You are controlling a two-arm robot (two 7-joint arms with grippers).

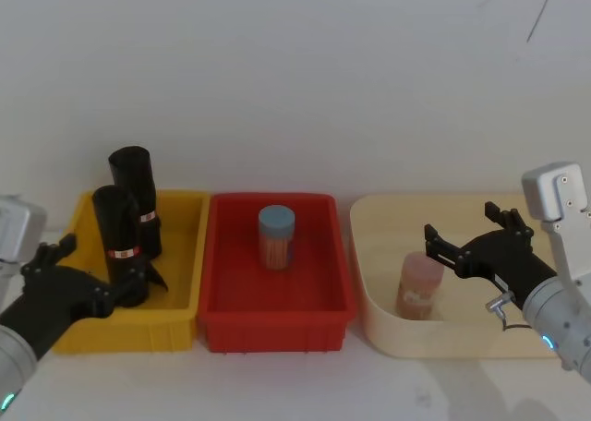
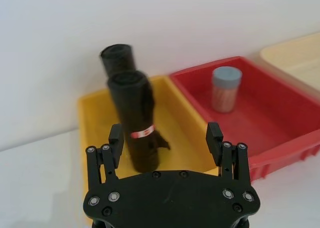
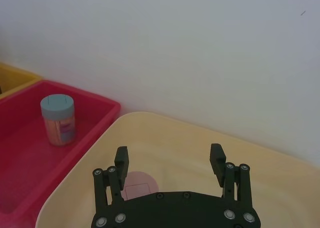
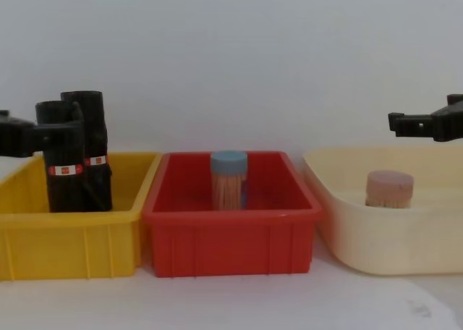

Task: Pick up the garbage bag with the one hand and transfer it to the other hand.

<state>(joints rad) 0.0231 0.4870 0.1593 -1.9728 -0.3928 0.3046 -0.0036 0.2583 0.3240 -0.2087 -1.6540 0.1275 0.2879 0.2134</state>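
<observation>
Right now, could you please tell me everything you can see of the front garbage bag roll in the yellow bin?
The front roll is a tall black cylinder of crinkly-looking plastic, with a red-and-white band low on it and a loose flap at its base. It stands about upright in the yellow bin, just ahead of its twin; whether they touch is unclear. The open left gripper is still short of it, not closed on it.

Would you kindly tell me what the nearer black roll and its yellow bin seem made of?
Nearer black roll: likely thin plastic film, matte, wrinkled, with a loose flap at its base. Yellow bin: probably rigid moulded plastic, smooth, with ribbed outer walls.
</observation>
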